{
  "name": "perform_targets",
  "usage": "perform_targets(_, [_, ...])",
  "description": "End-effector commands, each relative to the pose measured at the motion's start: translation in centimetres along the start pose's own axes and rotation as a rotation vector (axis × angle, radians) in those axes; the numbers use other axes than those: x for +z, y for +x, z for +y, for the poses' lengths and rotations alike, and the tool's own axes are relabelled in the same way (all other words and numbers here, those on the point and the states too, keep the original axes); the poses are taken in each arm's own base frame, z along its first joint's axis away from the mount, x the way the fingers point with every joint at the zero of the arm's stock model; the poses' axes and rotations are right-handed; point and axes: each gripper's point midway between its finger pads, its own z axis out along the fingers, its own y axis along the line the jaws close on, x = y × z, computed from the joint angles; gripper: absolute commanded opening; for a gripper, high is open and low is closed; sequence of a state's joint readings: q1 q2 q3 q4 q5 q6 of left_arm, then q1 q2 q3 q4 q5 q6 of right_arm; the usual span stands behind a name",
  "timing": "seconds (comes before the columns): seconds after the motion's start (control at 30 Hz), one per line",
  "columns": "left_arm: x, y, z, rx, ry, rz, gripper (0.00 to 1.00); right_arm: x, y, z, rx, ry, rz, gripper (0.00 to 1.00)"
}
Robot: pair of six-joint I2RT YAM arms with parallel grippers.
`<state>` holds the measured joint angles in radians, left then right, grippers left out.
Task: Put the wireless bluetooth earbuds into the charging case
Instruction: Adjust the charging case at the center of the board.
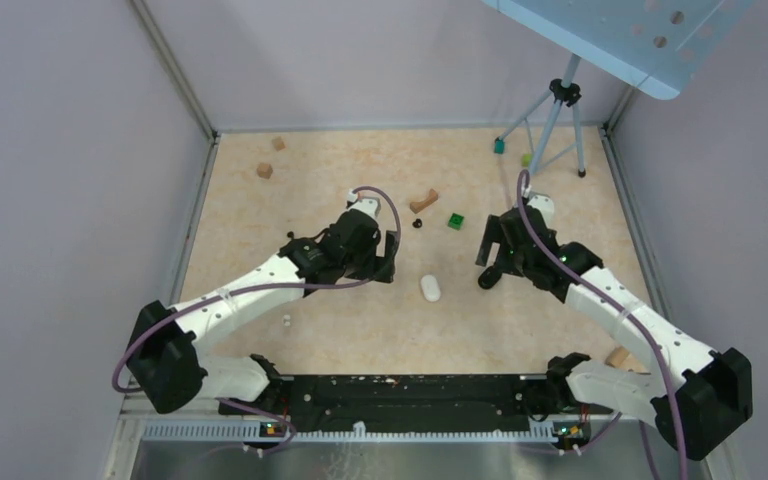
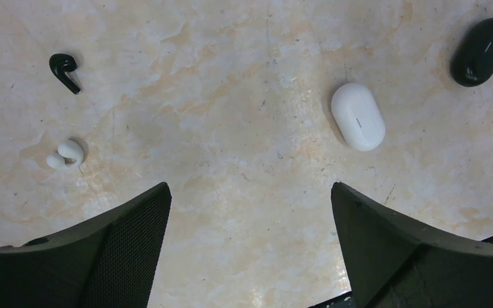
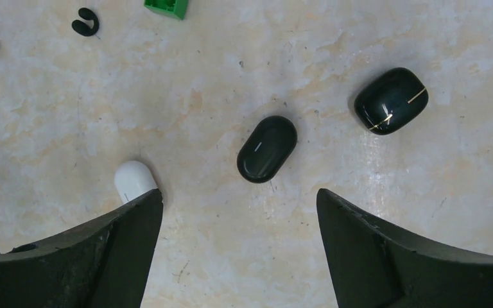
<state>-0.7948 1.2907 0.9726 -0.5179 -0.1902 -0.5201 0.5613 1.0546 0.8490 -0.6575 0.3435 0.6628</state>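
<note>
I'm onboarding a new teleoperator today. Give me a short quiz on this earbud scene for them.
1. True or false: the left end effector is open and holds nothing.
2. Right wrist view: how many charging cases show? A one, B three, C five.
3. Fill in: in the left wrist view, the white earbud lies ___ the black earbud in the picture.
Key: 1 true; 2 B; 3 below.

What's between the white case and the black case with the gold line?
The black oval case lies between the white case and gold-lined case, touching neither, in the right wrist view.
</note>
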Motion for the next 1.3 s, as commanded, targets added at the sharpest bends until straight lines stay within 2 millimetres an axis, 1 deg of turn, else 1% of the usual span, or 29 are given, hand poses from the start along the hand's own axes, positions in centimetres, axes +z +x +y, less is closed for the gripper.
perform_targets(0.0, [-0.2,-1.9,-0.4,-0.039,-0.002,-0.057,0.99,-1.0,-1.7,1.0,0.015,-0.063,-0.082,0.88])
perform_targets(0.1, [0.0,-1.8,0.3,-0.033,-0.040,-0.064,0.99,-1.0,-1.4,1.2,-0.010,-0.079,-0.067,0.88])
perform_targets(0.23, [1.3,0.4,2.5,-0.015,-0.133,0.021,0.99,-1.0,-0.5,3.3,-0.071,-0.196,-0.020,0.88])
perform_targets(0.27, [1.5,1.0,2.8,-0.033,-0.134,0.059,0.99,-0.9,-0.3,3.4,-0.076,-0.201,-0.011,0.88])
perform_targets(0.33, [1.8,1.5,3.4,-0.095,-0.123,0.124,0.99,-0.8,-0.1,3.5,-0.086,-0.199,0.001,0.87])
perform_targets(0.37, [1.9,1.5,3.5,-0.131,-0.099,0.147,0.99,-0.8,0.2,3.7,-0.096,-0.199,0.008,0.87])
perform_targets(0.43, [1.6,0.7,3.9,-0.182,-0.078,0.137,0.99,-0.6,0.6,4.1,-0.120,-0.194,0.019,0.87])
perform_targets(0.53, [0.8,-1.1,4.5,-0.242,-0.027,0.067,0.99,-0.7,1.6,5.7,-0.244,-0.178,0.033,0.87])
perform_targets(0.6, [0.1,-2.2,5.5,-0.287,-0.023,0.031,0.99,-0.1,2.1,6.4,-0.314,-0.149,0.051,0.86])
perform_targets(0.67, [-0.4,-2.9,6.4,-0.314,-0.037,0.009,0.99,0.5,3.0,7.8,-0.361,-0.168,0.087,0.86])
perform_targets(0.77, [-1.2,-3.8,6.8,-0.329,-0.041,-0.010,0.99,1.6,4.9,10.5,-0.395,-0.242,0.149,0.86])
perform_targets(0.83, [-1.5,-4.0,6.8,-0.338,-0.041,-0.014,0.99,2.5,6.0,11.4,-0.399,-0.247,0.169,0.85])
perform_targets(0.9, [-1.7,-3.9,6.8,-0.349,-0.042,-0.014,0.99,3.3,6.9,11.8,-0.396,-0.229,0.184,0.83])
perform_targets(1.0, [-1.6,-3.3,6.4,-0.355,-0.018,0.008,0.99,4.4,8.2,12.4,-0.423,-0.213,0.210,0.81])
perform_targets(1.07, [-1.5,-3.0,6.4,-0.359,-0.019,0.014,0.99,4.9,8.6,12.7,-0.429,-0.204,0.218,0.79])
perform_targets(1.13, [-1.4,-2.9,6.3,-0.359,-0.011,0.016,0.99,5.5,8.9,12.7,-0.430,-0.187,0.218,0.73])
perform_targets(1.27, [-1.1,-2.9,6.0,-0.359,0.004,0.023,0.99,6.5,9.3,12.3,-0.428,-0.151,0.213,0.69])
